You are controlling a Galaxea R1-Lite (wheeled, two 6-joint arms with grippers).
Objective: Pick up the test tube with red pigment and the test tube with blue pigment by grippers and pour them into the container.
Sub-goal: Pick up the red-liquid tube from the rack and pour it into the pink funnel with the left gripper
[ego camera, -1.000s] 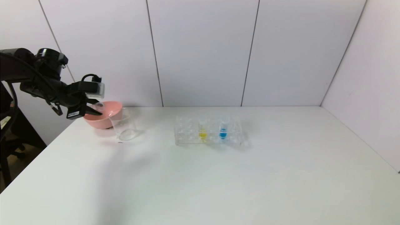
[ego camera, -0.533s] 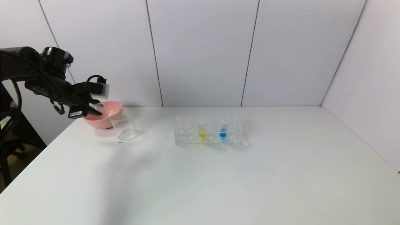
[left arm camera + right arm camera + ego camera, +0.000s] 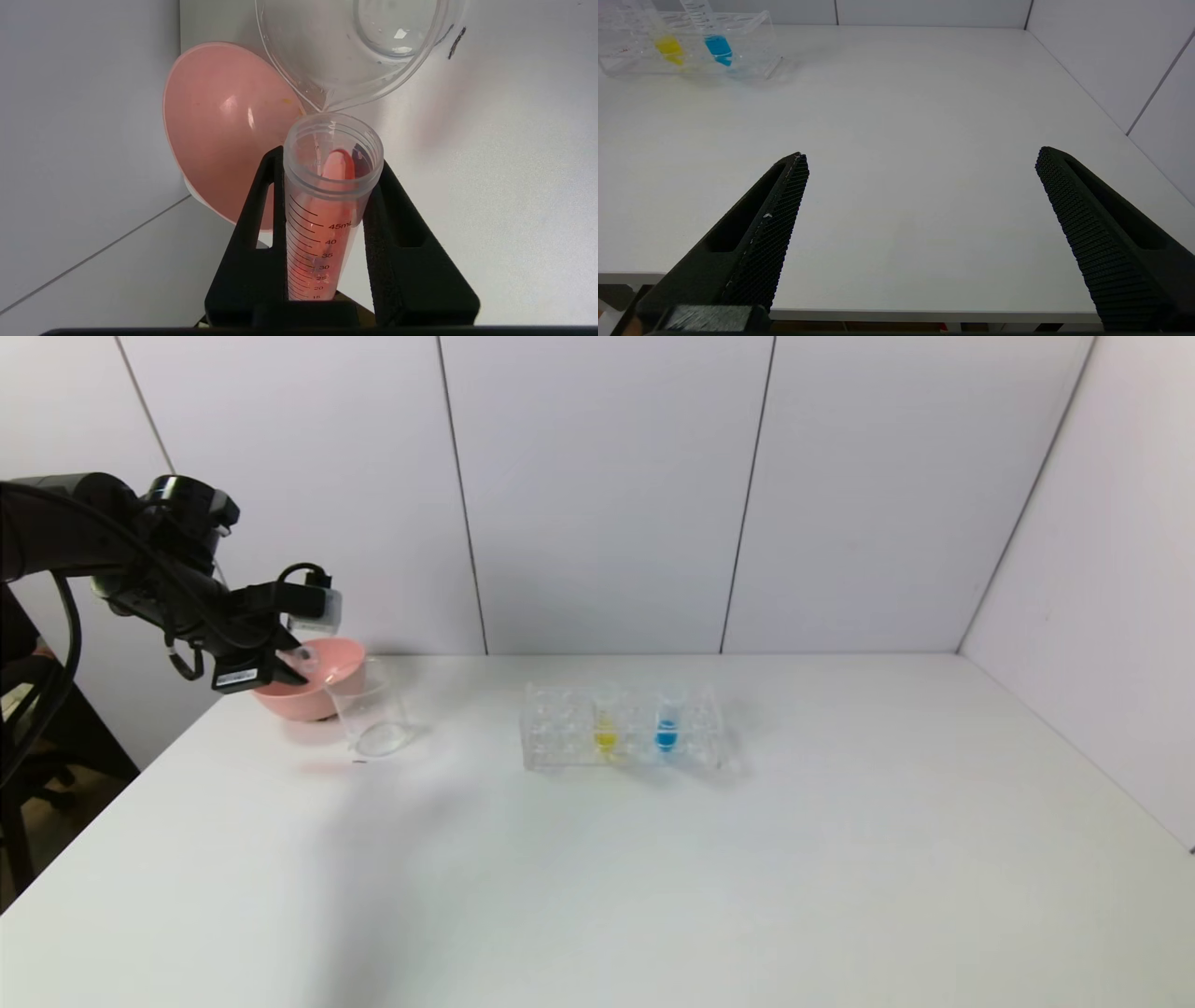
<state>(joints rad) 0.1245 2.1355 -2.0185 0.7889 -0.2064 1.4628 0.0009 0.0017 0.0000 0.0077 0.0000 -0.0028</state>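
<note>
Red tube between left tool fingers

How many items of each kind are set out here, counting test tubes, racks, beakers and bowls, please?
Test tubes: 3 – red held in the left gripper, yellow and blue in the rack
Tube racks: 1
Glass beakers: 1
Pink bowls: 1
Total: 6
</note>
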